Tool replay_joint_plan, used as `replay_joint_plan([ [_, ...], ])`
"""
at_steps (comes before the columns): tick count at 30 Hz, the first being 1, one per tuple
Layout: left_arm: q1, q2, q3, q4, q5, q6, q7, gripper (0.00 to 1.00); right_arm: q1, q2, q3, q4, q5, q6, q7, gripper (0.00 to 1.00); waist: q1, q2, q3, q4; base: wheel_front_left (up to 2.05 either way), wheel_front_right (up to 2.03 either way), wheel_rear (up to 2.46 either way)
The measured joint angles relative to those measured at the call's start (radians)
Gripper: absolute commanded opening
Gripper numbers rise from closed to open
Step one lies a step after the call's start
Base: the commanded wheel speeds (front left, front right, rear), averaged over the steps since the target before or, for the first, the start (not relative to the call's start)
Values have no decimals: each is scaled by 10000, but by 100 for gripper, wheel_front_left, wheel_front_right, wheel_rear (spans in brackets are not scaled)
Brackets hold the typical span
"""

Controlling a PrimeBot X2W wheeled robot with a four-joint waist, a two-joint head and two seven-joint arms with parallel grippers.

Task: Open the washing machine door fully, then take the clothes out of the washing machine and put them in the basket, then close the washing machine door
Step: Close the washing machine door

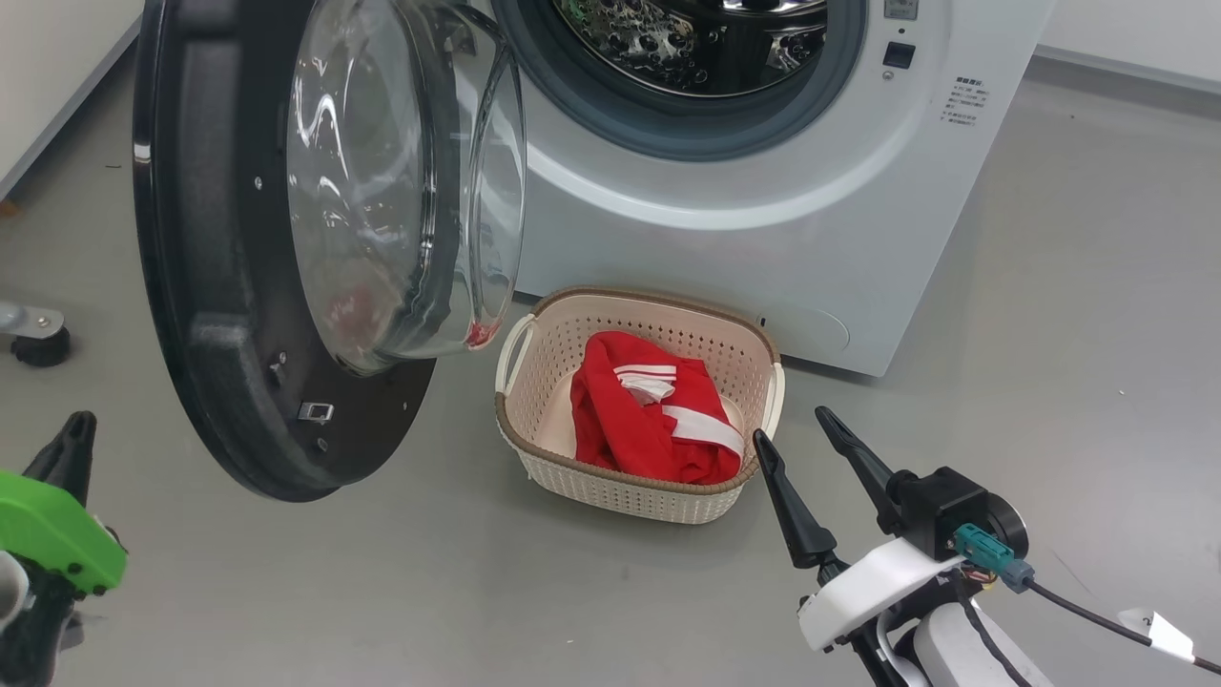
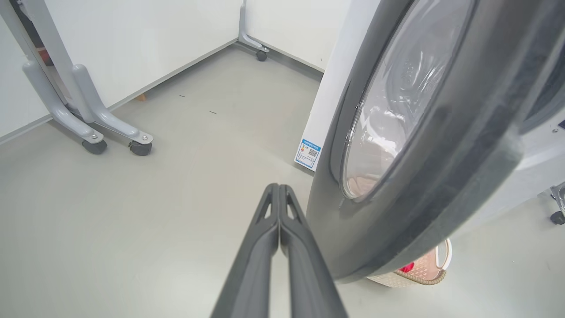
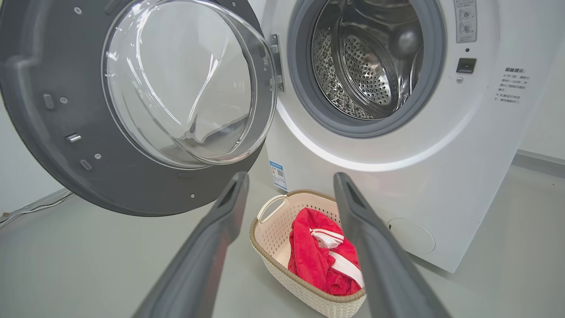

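Observation:
The washing machine stands with its door swung wide open to the left; the steel drum looks empty. On the floor in front sits the basket, holding the red clothes with white stripes. My right gripper hovers open just right of the basket, nothing between its fingers; in its wrist view the right gripper frames the basket and clothes. My left gripper is shut and empty, low beside the door's outer face, left gripper fingers pressed together.
A grey wheeled stand stands by the white wall left of the machine, and a caster shows at the far left. Grey floor spreads around the basket. A cable trails from my right wrist.

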Motion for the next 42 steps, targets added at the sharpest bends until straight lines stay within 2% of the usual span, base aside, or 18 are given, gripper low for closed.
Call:
replay_joint_plan([
  [9,1289,-198,-12,-399,731,0,-2520,0,30,10,-23,-54,0,-2,0,100,0,0,30,-43,0,0,0],
  [16,1727,-324,-203,-585,1252,0,-3904,0,169,19,-29,-63,0,-2,0,100,0,0,43,-54,0,0,0],
  [17,1753,-326,-259,-600,1279,0,-4042,20,169,23,-29,-63,0,-2,0,100,0,0,44,-53,0,0,0],
  [18,1798,-326,-301,-600,1289,0,-4172,64,169,23,-29,-63,0,-2,0,100,0,0,43,-51,0,0,0],
  [19,1863,-326,-332,-598,1319,-2,-4301,100,169,23,-29,-63,0,-2,0,100,0,0,43,-50,0,0,0],
  [35,2284,-347,-420,-322,1643,-2,-5636,100,168,31,-19,-69,-2,0,0,100,0,0,16,-56,0,0,0],
  [42,2300,-347,-525,-259,1699,-2,-5791,100,168,35,-19,-69,-2,0,0,100,0,0,10,-74,0,0,0],
])
